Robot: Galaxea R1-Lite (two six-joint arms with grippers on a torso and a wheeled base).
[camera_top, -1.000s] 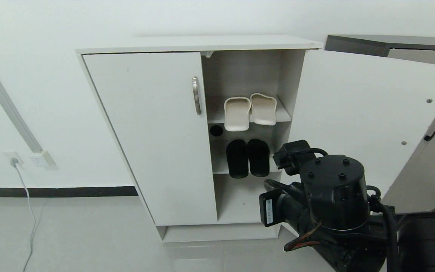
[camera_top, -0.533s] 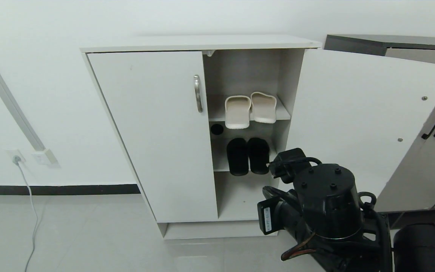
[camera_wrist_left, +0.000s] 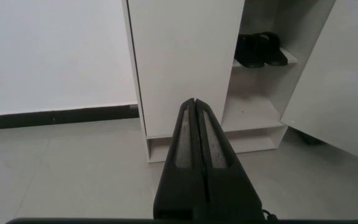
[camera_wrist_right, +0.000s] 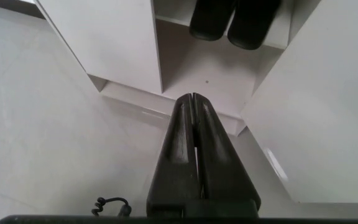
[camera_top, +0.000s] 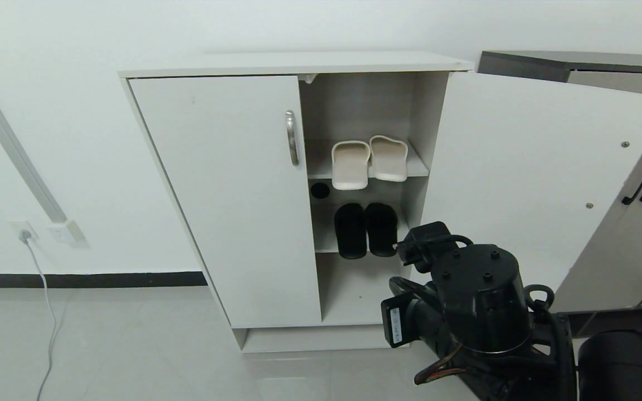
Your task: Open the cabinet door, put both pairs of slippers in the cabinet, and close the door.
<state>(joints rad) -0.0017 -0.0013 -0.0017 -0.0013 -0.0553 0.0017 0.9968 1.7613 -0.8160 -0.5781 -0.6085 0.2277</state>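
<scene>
Both beige rubber slippers and black rubber slippers shelved inside white wooden cabinet; dips right hand, clamped empty, slightly; leaves white open door to close.

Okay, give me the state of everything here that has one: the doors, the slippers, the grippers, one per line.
Right cabinet door: swung wide open.
Left cabinet door: shut.
Beige slippers: inside, side by side on the upper shelf.
Black slippers: inside, side by side on the shelf below.
Left gripper: shut, holding nothing.
Right gripper: shut, holding nothing.
Wall plug: plugged in.
</scene>
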